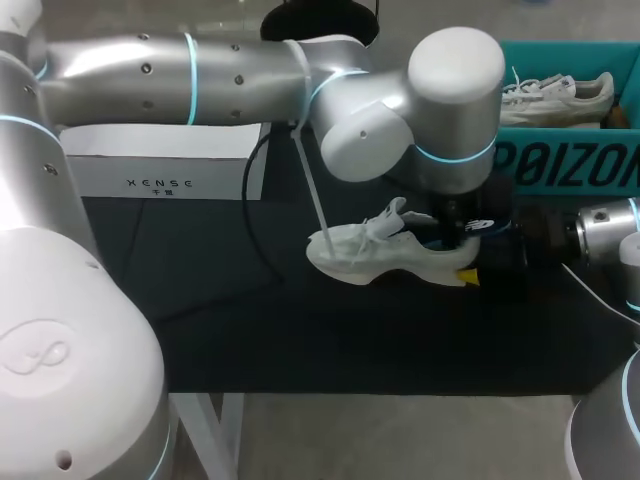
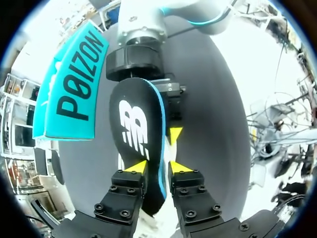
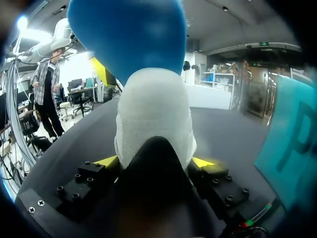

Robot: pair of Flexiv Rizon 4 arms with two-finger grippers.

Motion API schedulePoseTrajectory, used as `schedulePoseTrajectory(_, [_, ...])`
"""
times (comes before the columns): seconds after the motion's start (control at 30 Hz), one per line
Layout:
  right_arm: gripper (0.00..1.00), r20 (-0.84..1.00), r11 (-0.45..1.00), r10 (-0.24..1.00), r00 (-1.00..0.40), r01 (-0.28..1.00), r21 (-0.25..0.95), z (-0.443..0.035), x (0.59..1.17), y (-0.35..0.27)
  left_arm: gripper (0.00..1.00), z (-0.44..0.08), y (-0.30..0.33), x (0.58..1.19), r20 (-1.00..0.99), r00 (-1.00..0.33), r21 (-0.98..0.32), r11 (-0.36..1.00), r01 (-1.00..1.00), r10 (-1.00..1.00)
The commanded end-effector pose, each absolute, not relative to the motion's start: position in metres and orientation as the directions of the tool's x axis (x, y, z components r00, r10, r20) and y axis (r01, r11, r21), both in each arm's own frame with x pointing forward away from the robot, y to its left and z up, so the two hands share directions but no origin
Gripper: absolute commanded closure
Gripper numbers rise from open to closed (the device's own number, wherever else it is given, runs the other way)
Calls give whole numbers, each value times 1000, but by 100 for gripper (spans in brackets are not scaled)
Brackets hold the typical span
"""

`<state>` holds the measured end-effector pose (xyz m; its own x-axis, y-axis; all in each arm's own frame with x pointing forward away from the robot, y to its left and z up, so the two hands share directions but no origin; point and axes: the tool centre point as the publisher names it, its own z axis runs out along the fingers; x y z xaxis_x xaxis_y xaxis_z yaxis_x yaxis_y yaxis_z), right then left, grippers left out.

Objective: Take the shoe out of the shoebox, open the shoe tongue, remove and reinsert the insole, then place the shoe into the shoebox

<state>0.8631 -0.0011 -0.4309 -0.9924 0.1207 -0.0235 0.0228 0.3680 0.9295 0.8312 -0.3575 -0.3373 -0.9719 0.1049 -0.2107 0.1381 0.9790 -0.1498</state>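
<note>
Currently the left tool [image 2: 153,166] is clenched on the insole [image 2: 138,129], a yellow tip pressing on each side of one end. The insole is tilted, black face with a blue rim, its other end pointing ahead toward the right tool [image 3: 154,161]. The right tool is grasping the shoe [image 1: 385,250] at the heel, one tip on each side.

Head view: the shoe is white and sits just right of the middle of the table [image 1: 300,340], toe to 9 o'clock, heel to 3 o'clock, laces up. The insole is at 2 o'clock of the shoe, just above the heel opening; cannot tell if its end is inside. The left arm comes in from 9 o'clock, its elbow above the shoe at 12 o'clock. The right arm comes in low from 3 o'clock.

The shoebox [image 1: 570,160] is teal and open, at 1-2 o'clock of the shoe toward the far right corner, near both tools but apart from them. A second shoe [image 1: 555,95] lies in it. A white box [image 1: 160,170] is at 10 o'clock, well apart. A black cable [image 1: 262,225] crosses the table at 9 o'clock of the shoe. Bare dark table runs from 6 to 9 o'clock of the shoe, down to the near edge.
</note>
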Motion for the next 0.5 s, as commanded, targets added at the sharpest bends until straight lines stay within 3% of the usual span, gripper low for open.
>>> schedulePoseTrajectory(0.03, [100, -24, 372, 122, -992, 23, 928, -433, 864, 0, 76, -342, -356, 835, -220, -971, -158, 979, 127, 90])
schedulePoseTrajectory(0.2, [100, -24, 372, 122, -992, 23, 928, -433, 864, 0, 71, -344, -356, 839, -242, -968, -161, 981, 109, 68])
schedulePoseTrajectory(0.5, [100, -24, 372, 122, -992, 23, 928, -433, 864, 0, 48, -342, -359, 837, -314, -948, -166, 981, 105, 48])
